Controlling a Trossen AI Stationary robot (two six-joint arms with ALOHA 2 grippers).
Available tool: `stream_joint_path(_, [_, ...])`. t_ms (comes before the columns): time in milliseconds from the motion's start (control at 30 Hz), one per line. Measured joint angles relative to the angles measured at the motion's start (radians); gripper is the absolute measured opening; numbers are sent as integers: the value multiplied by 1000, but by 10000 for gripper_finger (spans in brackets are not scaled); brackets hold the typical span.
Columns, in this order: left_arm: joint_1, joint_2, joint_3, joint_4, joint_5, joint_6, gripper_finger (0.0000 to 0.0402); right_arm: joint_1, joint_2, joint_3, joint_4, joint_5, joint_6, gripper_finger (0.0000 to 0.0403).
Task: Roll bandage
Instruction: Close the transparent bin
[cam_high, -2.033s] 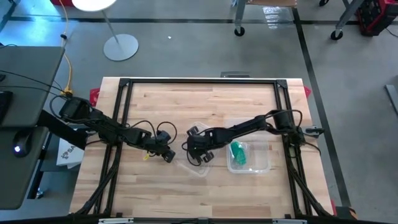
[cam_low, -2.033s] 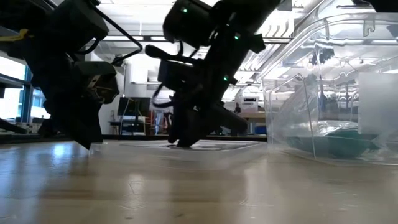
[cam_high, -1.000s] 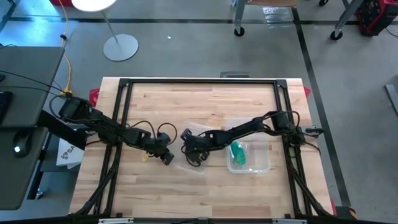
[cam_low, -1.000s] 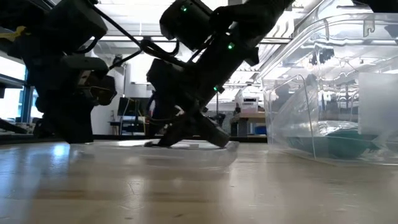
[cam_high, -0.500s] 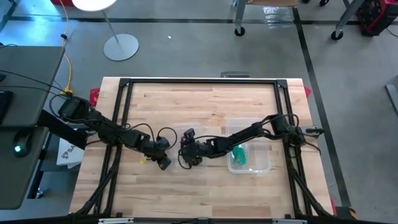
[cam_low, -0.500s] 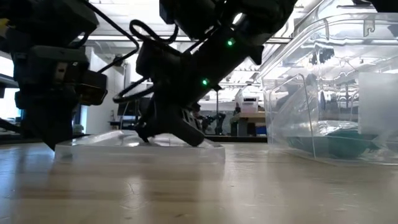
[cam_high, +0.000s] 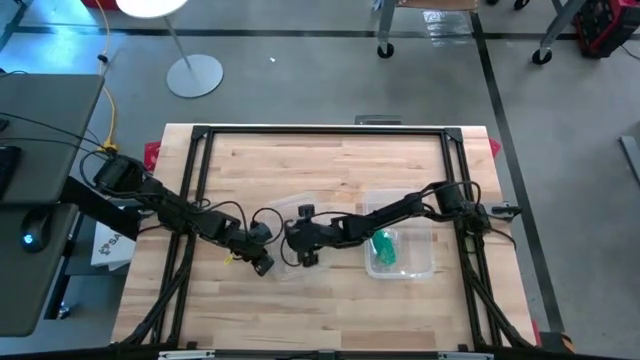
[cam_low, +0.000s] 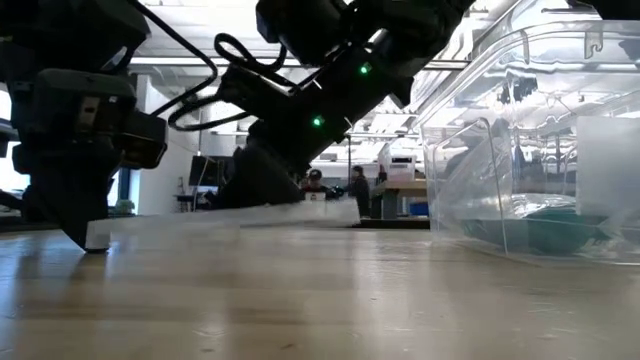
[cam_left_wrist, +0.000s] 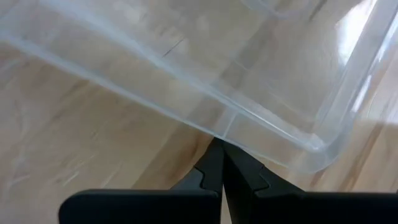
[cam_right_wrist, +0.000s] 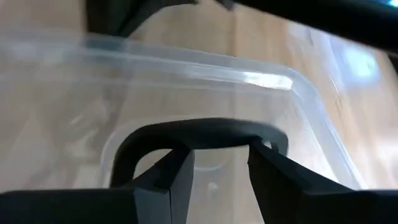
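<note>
Clear plastic lid (cam_high: 283, 262) is tilted up at one end, right gripper (cam_right_wrist: 219, 163) grasping its black handle (cam_right_wrist: 193, 133), left gripper (cam_left_wrist: 219, 163) shut against its edge, apparently freeing access to the green bandage (cam_high: 383, 247) lying in the box (cam_high: 425, 262) beside the right gripper.

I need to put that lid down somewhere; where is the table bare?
The table is bare along its far edge and its near edge. The middle is crowded: left gripper, right gripper, clear lid, and clear box with the bandage.
</note>
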Motion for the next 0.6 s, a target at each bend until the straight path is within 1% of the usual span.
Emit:
stream_joint_path(100, [-9,0,0,-1,-8,-8,0,-5,-6,0,5,5,116,139])
stream_joint_path(267, [-25,0,-1,-7,-19,-25,0,-13,-15,3,4,57,315,139])
stream_joint_path(400, [-32,0,-1,-9,-19,-28,0,-14,-15,3,0,69,455,139])
stream_joint_path(500, [-36,-4,-1,-9,-20,-31,0,-13,-16,3,-4,68,514,139])
stream_joint_path(600, [-37,-12,-2,-6,-17,-44,0,-13,-16,3,-16,68,531,139])
